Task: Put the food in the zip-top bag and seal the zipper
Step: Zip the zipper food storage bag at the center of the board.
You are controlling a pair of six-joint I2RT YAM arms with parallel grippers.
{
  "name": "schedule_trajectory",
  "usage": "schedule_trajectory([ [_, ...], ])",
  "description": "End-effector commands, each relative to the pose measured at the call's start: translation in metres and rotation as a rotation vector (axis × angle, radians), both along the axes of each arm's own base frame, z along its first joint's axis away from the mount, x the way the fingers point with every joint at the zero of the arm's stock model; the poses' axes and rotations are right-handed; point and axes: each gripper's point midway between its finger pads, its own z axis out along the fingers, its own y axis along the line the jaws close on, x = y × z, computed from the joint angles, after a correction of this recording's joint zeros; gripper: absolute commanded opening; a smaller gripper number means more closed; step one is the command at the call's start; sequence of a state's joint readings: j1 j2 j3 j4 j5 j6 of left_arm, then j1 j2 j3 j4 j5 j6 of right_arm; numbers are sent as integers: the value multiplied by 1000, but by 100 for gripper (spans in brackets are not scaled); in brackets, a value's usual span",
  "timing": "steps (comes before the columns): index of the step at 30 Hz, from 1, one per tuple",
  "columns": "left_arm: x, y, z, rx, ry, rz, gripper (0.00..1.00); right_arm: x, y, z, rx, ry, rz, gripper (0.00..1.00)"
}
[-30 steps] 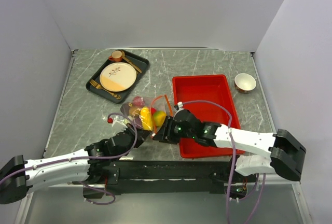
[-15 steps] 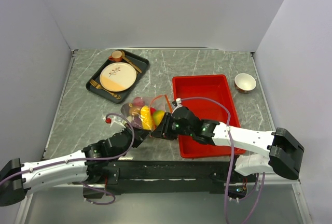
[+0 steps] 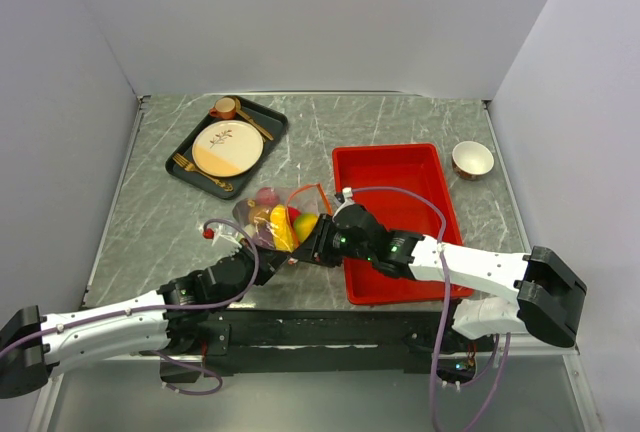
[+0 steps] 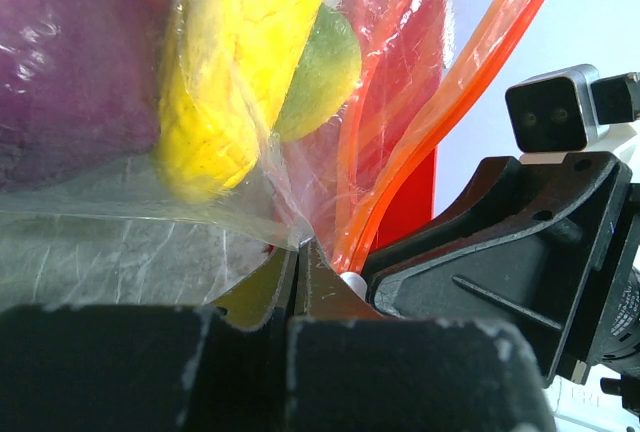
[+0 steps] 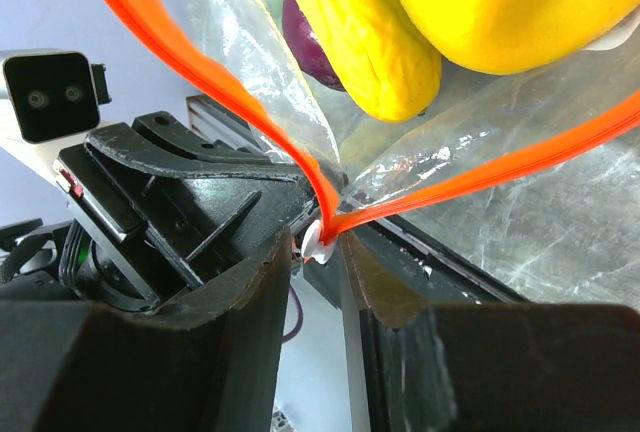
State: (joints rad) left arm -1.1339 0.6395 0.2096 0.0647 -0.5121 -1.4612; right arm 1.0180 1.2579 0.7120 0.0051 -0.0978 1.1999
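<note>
Lying beside zip-top bag [image 3: 280, 214]: red tray [image 3: 392, 174]

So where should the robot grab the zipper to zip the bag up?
By the small white tab at the zipper's end, coming from the near corner where its two orange strips meet. Beyond that they spread in a floppy V, so the tab is the only firm bit. The right gripper is about to pinch it there, while the left gripper pins the zip-top bag's corner.

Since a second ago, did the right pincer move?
Yes. The right pincer crept slightly toward the back wall, along the red tray's left edge.
</note>
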Motion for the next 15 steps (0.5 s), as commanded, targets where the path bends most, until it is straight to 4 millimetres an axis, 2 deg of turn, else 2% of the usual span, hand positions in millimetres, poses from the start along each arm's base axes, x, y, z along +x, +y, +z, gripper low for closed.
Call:
schedule_trajectory([
  [1, 0, -4, 7, -41, -10, -5, 1, 6, 3, 17, 57, -41, -11, 34],
  [15, 1, 0, 6, -48, -7, 13, 1, 0, 8, 4, 75, 8, 10, 35],
])
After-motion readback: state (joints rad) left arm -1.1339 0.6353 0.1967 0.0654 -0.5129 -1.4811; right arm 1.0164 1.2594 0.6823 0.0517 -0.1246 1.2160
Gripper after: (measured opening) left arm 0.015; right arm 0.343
